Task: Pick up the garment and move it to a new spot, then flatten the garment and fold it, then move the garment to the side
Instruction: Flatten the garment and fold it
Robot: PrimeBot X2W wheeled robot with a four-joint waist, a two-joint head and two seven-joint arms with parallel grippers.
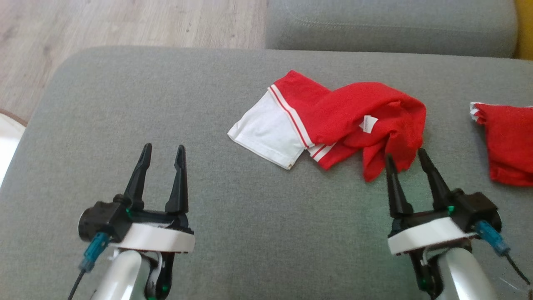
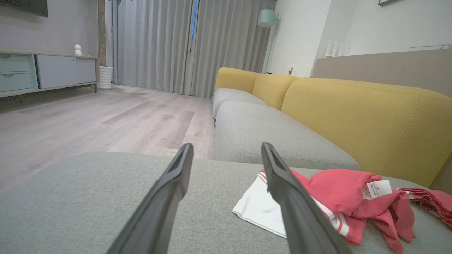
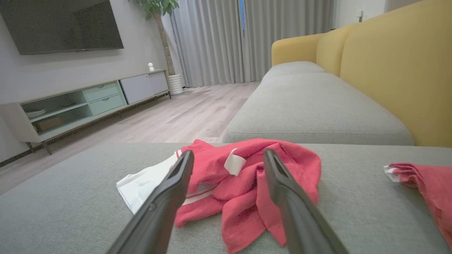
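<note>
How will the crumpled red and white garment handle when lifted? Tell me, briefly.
The garment is probably floppy: it lies bunched in soft folds, so a pinch would likely lift one layer while the rest hangs. It looks light, thin cloth. On the grey cushion, pushing would likely wrinkle it rather than slide it whole.

- Grey fabric cushion (image 1: 125,125): broad seat surface with rounded corners and a woven cover.
- Red-and-white garment (image 1: 354,112): lies crumpled on the cushion, right of centre and toward the far edge, its white end spread flat on the left.
- Second red cloth (image 1: 508,141): bunched at the cushion's right edge, apart from the garment.
</note>
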